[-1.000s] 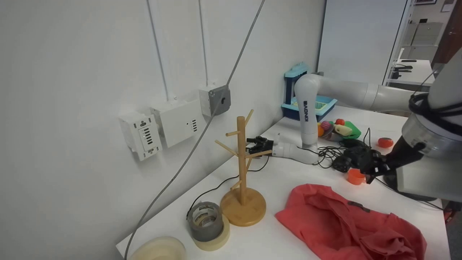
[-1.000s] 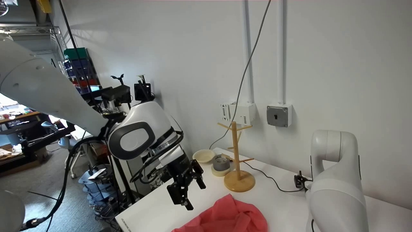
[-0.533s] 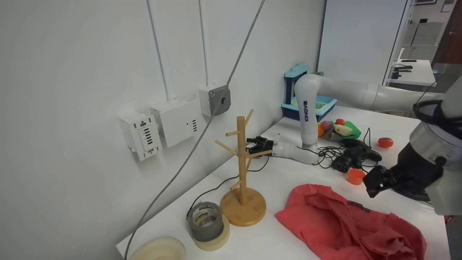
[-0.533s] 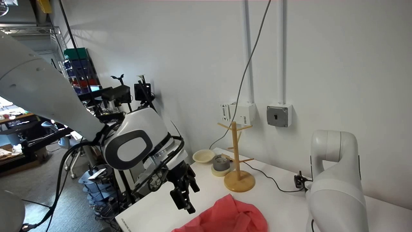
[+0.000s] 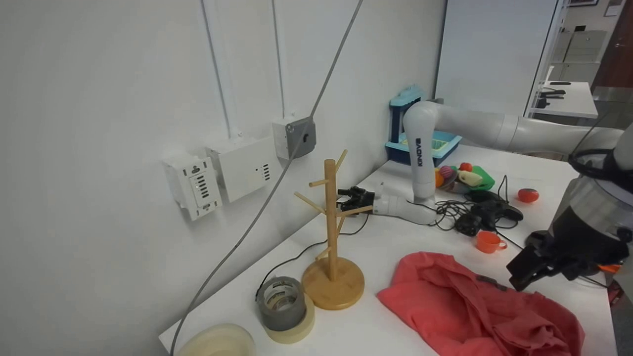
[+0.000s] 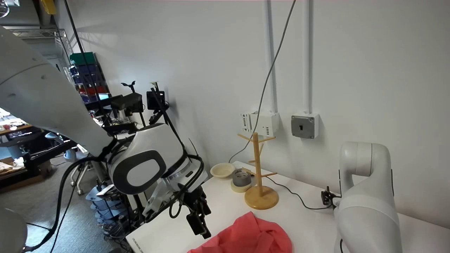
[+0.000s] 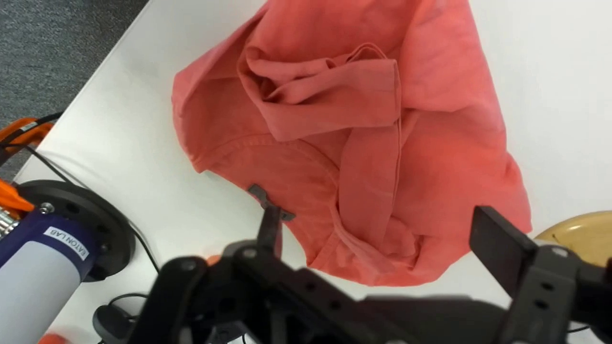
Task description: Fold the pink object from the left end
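Observation:
The pink object, a crumpled coral-red cloth shirt (image 5: 460, 306), lies on the white table with loose folds on top. It also shows in an exterior view (image 6: 251, 235), cut off by the lower edge, and in the wrist view (image 7: 373, 110). A small grey strip (image 7: 262, 196) sits at its collar edge. No lettering is visible on the shirt. My gripper (image 7: 377, 220) is open and empty, its fingers wide apart, above the shirt's collar end. In both exterior views the gripper (image 5: 536, 269) (image 6: 206, 223) hangs above the table beside the shirt, apparently not touching it.
A wooden mug tree (image 5: 332, 222), tape rolls (image 5: 282, 304) and a pale bowl (image 5: 217, 341) stand along the wall side. An orange cup (image 5: 488, 242), black cables and gadgets (image 5: 487, 212), toy food (image 5: 462, 178) and a second white arm (image 5: 420, 148) are beyond the shirt.
My gripper has moved lower and nearer the shirt, uncovering the orange cup's handle and the black gadgets. The fingers stay apart. The shirt has not moved.

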### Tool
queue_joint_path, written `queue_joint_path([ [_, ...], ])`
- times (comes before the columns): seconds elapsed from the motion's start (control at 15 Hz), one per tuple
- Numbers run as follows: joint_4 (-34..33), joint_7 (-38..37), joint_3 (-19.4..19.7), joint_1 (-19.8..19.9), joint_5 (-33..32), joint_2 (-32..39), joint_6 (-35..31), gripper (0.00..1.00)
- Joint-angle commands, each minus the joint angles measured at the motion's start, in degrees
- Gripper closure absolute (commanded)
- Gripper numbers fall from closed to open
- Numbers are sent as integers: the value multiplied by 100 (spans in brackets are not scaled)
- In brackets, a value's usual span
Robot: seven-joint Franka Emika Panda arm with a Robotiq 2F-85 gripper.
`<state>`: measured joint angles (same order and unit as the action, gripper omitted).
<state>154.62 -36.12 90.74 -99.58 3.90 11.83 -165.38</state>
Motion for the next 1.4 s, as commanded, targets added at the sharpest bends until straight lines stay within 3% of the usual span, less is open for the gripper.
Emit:
queue_joint_path([
  [0.0,-14,511,-123,244,-268,-322,96,0],
  [0.53,182,2030,-1003,1330,-808,-491,-208,0],
  [0.87,144,2277,-1977,2176,-401,-352,-239,0],
  [0.93,128,2063,-1624,1775,-559,-229,-147,0],
  [1.33,127,2054,-1688,1820,-559,-201,-145,0],
])
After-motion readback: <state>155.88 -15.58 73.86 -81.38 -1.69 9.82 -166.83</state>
